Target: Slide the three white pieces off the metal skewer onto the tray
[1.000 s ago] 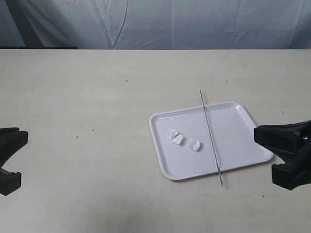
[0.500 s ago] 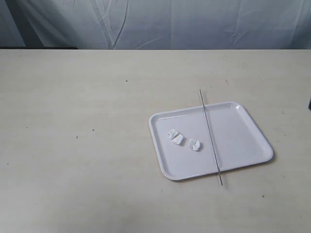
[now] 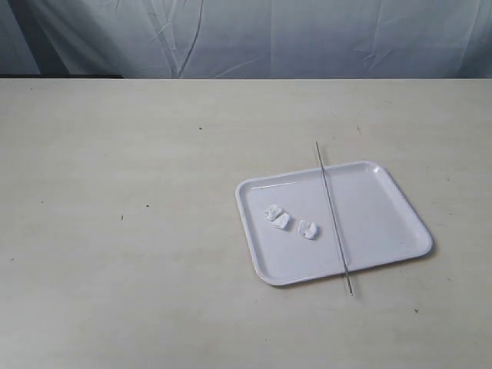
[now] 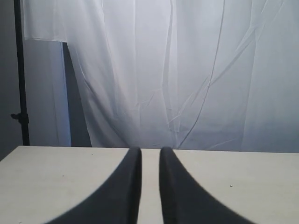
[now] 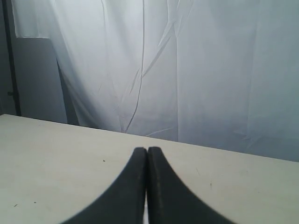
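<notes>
We see the tray (image 3: 377, 215) lying flat on the pale counter (image 3: 138, 231), right of the middle in the exterior view, turned slightly askew to the counter's edge. The metal skewer (image 3: 334, 217) lies across the tray from its far rim to its near rim. Both ends stick out past the rim, the far end over the counter behind the tray and the near end over the counter in front of it. The white pieces (image 3: 278, 217) sit loose on the tray floor, off the skewer and to its left in that view. Two of them touch each other, and the third lies a little apart from the pair, just beside the rod. It does not touch the metal.

We find the left gripper (image 4: 150, 151) only in its wrist view. Its jaws are parted by a narrow slot, with only the counter showing between them. The right gripper (image 5: 147, 150) appears in its own wrist view with its jaws pressed together at the tips. Both face a creased white curtain (image 3: 269, 38) that hangs behind the counter.
</notes>
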